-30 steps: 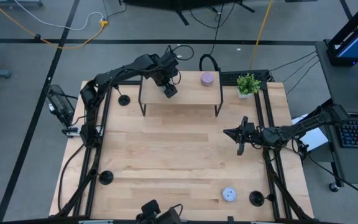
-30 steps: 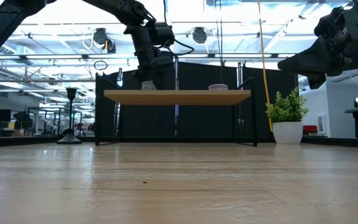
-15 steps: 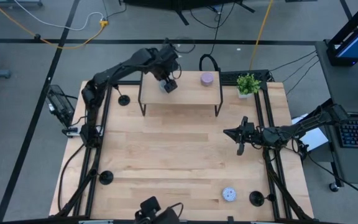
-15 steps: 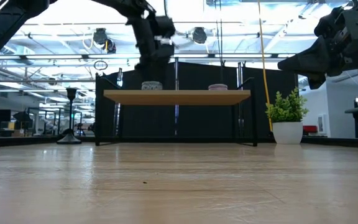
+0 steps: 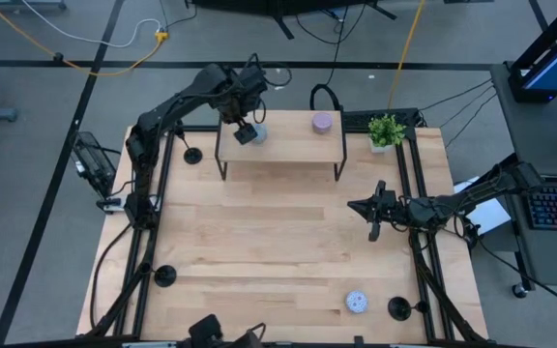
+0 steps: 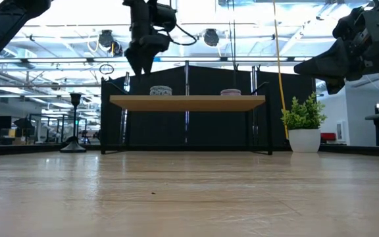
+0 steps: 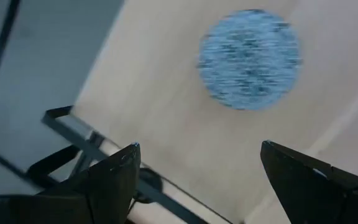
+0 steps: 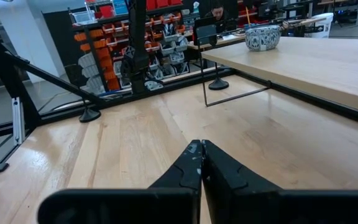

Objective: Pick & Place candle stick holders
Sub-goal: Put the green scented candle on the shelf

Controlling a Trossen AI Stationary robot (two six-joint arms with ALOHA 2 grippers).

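While left pincer [image 5: 244,132] hangs apart over small shelf [image 5: 280,150], right pincer [image 5: 375,228] together, idle. Candle stick holders [image 5: 192,155] on surface off shelf's end, others [image 5: 165,276] [image 5: 398,309] at near corners. Likely light, rigid, tippy; pinch thin stem.

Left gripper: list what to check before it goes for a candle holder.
1. Left gripper empty: ok. Its jaws stand apart with nothing between them.
2. Clear of the grey puck: ok. The gripper hangs above the shelf, and the puck sits on the shelf apart from it.
3. Nearest holder upright: ok. It stands on the table, left of the shelf.
4. Right gripper out of the way: ok. It is shut, over the table's right side.
5. Front holders upright: cannot tell from above.
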